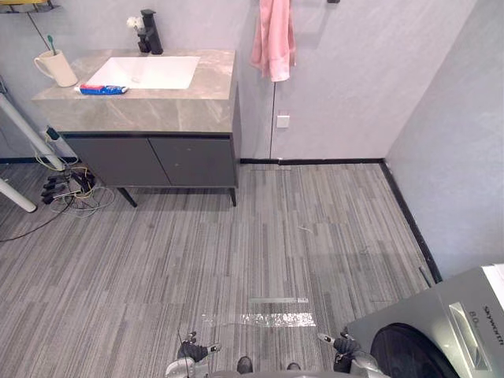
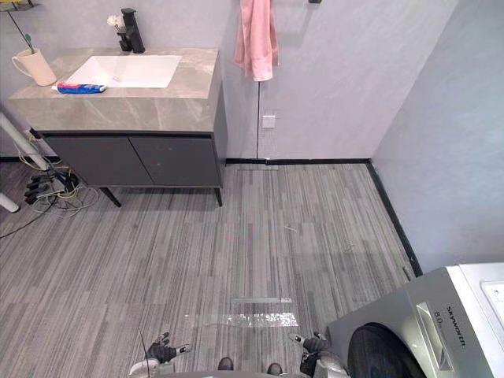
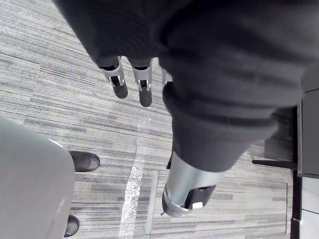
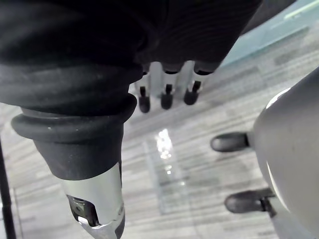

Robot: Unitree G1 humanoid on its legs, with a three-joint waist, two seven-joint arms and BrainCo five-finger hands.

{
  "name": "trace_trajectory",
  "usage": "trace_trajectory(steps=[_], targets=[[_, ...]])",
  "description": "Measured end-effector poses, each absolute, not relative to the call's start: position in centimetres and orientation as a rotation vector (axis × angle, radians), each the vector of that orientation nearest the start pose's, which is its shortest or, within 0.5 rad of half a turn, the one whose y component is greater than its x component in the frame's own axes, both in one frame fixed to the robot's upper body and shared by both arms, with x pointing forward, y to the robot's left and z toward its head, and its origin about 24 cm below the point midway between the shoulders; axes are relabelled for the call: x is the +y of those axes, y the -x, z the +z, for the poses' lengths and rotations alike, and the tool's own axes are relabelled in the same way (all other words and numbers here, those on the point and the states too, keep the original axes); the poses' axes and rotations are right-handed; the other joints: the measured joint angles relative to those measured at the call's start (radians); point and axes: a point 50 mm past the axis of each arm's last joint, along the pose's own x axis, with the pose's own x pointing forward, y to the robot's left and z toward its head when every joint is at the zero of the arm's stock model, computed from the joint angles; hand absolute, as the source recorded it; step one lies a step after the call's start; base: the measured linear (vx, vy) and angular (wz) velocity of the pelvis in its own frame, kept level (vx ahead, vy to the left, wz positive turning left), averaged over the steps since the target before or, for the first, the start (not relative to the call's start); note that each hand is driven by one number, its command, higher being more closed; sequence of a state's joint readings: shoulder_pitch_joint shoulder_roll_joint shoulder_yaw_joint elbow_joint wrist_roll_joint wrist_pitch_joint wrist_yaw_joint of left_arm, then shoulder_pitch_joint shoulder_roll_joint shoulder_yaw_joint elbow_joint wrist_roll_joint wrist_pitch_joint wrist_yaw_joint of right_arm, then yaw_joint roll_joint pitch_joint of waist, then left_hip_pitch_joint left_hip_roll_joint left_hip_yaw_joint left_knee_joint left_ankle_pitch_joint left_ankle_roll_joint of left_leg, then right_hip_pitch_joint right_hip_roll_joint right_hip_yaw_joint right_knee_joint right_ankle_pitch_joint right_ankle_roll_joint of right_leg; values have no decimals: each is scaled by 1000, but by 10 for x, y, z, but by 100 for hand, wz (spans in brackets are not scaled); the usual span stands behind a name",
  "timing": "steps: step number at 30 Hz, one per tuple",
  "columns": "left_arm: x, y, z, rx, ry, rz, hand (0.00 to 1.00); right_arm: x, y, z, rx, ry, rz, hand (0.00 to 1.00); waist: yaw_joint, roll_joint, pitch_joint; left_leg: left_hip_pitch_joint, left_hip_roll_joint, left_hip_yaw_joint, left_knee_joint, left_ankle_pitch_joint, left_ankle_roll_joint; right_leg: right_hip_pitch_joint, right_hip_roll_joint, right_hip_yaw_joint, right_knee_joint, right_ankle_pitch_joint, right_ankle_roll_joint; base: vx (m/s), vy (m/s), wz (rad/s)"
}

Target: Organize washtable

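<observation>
Hanging at six o'clock, left hand (image 1: 193,351) and right hand (image 1: 344,345) are slack, fingers straight, holding nothing. Washer (image 1: 441,331) sits at four o'clock. Well off at eleven o'clock stands the washtable (image 1: 157,114), with the tube (image 1: 102,90) lying loose just beside the sink (image 1: 144,72) and the cup (image 1: 57,68) at its nine o'clock. By my reading nothing is tidied yet, and the approach comes first.

Both eye views look down from above the left hand (image 1: 191,352) and right hand (image 1: 344,344), facing the washtable (image 1: 157,106) far ahead; each wrist view looks closely along its own hand at the floor (image 1: 236,252); all four share the tape strip (image 1: 260,319) just before the hands.
</observation>
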State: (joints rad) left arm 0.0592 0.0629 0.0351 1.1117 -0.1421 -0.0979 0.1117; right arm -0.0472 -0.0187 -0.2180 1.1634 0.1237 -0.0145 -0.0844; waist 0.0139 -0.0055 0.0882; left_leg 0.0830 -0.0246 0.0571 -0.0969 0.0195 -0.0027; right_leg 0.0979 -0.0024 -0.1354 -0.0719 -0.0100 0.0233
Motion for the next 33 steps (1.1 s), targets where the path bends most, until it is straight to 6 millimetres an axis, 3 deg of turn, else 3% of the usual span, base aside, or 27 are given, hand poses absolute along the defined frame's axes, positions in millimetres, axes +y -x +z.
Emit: trace_trajectory(steps=[6, 8, 9, 11, 14, 17, 19, 21, 23, 25, 26, 27, 28, 29, 30, 31, 32, 33], targets=[[187, -99, -162, 1061, 27, 267, 0, -181, -127, -159, 1078, -166, -334, 0, 0, -1, 1, -34, -5, 1, 2, -1, 2, -35, -4, 6, 9, 0, 0, 8, -6, -2], [187, -100, -162, 1059, 25, 267, 0, -182, -134, -157, 1061, -163, -333, 0, 0, 3, 5, -37, -10, -1, 3, -10, 15, -60, -13, 6, 60, -27, 21, 5, 18, 0], [187, -100, -162, 1058, 24, 267, 0, -183, -135, -157, 1058, -162, -335, 0, 0, 4, 7, -33, -13, -1, 3, -19, 19, -76, -18, 5, 105, -53, 22, 15, 49, 9], [189, -105, -159, 1033, 21, 267, 0, -184, -137, -156, 1049, -186, -355, 0, 0, -11, 43, 1, -42, -11, 33, -53, 58, -140, -72, -3, 355, -172, 56, 19, 74, 18], [191, -109, -157, 1006, 15, 267, 0, -185, -142, -153, 1018, -210, -371, 0, -4, -4, 85, 51, -60, -21, 54, -85, 95, -280, -137, -16, 713, -208, 51, 58, 89, 11], [193, -112, -156, 996, 10, 269, 0, -188, -143, -152, 1008, -233, -393, 0, -2, -8, 94, 65, -50, -33, 87, -128, 96, -348, -178, -59, 724, -225, 61, 214, 75, 9], [194, -115, -155, 991, 8, 269, 0, -192, -145, -151, 994, -250, -421, 0, -7, 2, 106, 72, -22, -45, 112, -162, 80, -378, -170, -88, 607, -207, 70, 273, 32, 10], [195, -115, -155, 990, 7, 273, 0, -198, -143, -151, 1001, -247, -455, 0, -24, -2, 127, 121, 5, -56, 94, -196, 47, -402, -156, -145, 346, -75, 93, 387, -30, 12], [198, -115, -154, 989, 2, 278, 0, -196, -136, -155, 1029, -278, -481, 0, -31, -32, 143, 172, -1, -52, 70, -219, 20, -431, -174, -207, 242, 7, 88, 447, -105, 8], [200, -111, -155, 997, 5, 290, 0, -196, -132, -156, 1032, -327, -521, 0, -42, -48, 141, 212, 1, -52, 73, -274, -23, -466, -172, -250, 240, 42, 35, 580, -213, 14], [199, -104, -157, 1016, 14, 299, 0, -199, -132, -156, 1022, -337, -537, 0, -61, -26, 134, 229, 35, -59, 91, -322, -47, -471, -141, -244, 264, 101, -54, 623, -220, 28], [196, -101, -159, 1025, 23, 300, 0, -202, -130, -156, 1022, -343, -554, 0, -66, -17, 119, 228, 55, -69, 119, -334, -55, -475, -117, -250, 283, 126, -81, 715, -243, 14], [193, -101, -159, 1026, 54, 320, 0, -204, -128, -156, 1023, -347, -561, 0, -54, 11, 106, 190, 93, -68, 216, -340, -72, -475, -88, -252, 302, 137, -119, 751, -262, -14], [190, -101, -160, 1026, 87, 343, 0, -209, -130, -154, 1010, -330, -564, 0, -51, 37, 104, 129, 116, -67, 363, -319, -111, -456, -55, -258, 302, 111, -133, 738, -271, -27], [187, -100, -160, 1027, 108, 350, 0, -210, -132, -154, 1005, -328, -562, 0, -52, 44, 106, 94, 122, -67, 458, -291, -147, -436, -43, -256, 296, 93, -139, 712, -272, -33], [185, -101, -161, 1023, 146, 379, 0, -210, -132, -153, 1005, -320, -554, 0, -52, 59, 106, 17, 133, -76, 670, -183, -195, -374, -13, -246, 270, 62, -139, 702, -252, -40], [185, -100, -161, 1025, 157, 387, 0, -207, -133, -154, 1007, -315, -541, 0, -52, 68, 107, -52, 151, -83, 884, -146, -236, -291, 16, -230, 233, 36, -140, 690, -240, -46], [185, -100, -161, 1020, 164, 393, 0, -207, -133, -154, 1006, -314, -537, 0, -50, 70, 107, -82, 159, -78, 981, -147, -235, -249, 30, -214, 213, 25, -140, 651, -210, -59]])
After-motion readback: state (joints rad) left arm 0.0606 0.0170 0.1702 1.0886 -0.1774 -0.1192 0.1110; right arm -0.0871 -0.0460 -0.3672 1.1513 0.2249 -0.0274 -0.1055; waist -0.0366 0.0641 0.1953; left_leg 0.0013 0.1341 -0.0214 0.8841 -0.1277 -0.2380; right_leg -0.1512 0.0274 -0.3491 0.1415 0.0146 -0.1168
